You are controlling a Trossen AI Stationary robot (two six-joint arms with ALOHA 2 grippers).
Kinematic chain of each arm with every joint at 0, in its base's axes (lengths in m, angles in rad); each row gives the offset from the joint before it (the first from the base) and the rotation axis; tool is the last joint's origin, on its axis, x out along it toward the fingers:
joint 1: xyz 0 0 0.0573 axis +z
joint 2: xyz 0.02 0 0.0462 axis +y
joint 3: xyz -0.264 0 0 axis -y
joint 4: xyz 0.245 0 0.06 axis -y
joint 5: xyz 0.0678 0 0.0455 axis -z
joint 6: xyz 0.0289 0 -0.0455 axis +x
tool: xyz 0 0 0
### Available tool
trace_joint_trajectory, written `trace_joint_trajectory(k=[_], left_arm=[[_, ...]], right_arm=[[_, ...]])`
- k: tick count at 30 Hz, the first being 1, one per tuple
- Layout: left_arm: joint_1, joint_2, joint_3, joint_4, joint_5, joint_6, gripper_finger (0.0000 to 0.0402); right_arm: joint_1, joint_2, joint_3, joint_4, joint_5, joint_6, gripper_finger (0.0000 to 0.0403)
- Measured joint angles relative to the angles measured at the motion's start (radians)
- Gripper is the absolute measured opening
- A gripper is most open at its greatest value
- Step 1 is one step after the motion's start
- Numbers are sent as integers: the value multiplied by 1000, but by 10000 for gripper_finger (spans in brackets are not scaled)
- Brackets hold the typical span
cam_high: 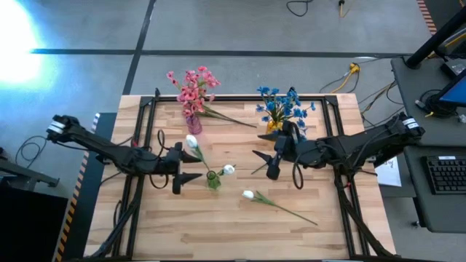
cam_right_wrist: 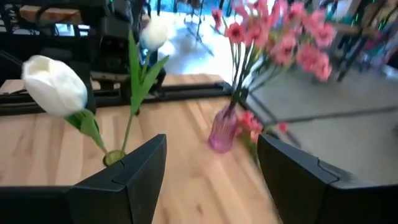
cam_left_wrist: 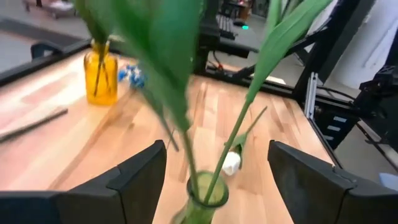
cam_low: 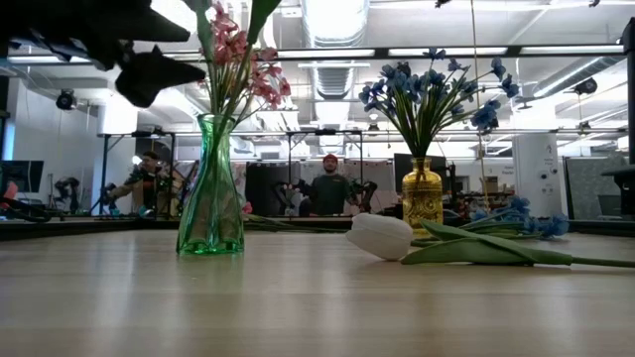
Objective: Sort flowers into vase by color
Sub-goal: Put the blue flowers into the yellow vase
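Note:
A green glass vase stands mid-table with two white flowers in it. A third white flower lies on the table near it, its stem running toward the near right. Pink flowers fill a pink vase, and blue flowers fill a yellow vase. My left gripper hovers open just left of the green vase, touching nothing. My right gripper hovers open to the vase's right and faces the green vase.
A pink sprig lies on the table right of the pink vase. Loose blue blossoms lie beside the yellow vase. A black frame borders the wooden table. People stand in the room behind.

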Motion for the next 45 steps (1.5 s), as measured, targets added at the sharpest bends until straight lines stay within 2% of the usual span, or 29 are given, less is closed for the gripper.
trace_joint_trajectory(k=[5, 14, 20, 26, 31, 37, 45], left_arm=[[0, -89, 1, -121, 0, -55, 268], [0, -202, 3, -211, 0, -59, 268], [0, -224, 3, -239, -9, -59, 268], [0, -222, 3, -243, -10, -59, 268], [0, -221, 3, -248, -47, -51, 268], [1, -220, 3, -268, -62, -51, 268], [1, -219, 3, -290, -64, -53, 268]], right_arm=[[0, 0, 0, -91, -19, 147, 244], [-1, 6, 0, -284, -218, 408, 244], [2, 64, 0, -394, -313, 419, 244], [32, 135, 0, -543, -316, 460, 239], [59, 206, -1, -534, -317, 456, 229], [74, 284, -5, -534, -302, 451, 224], [74, 371, -5, -441, 5, 437, 224]])
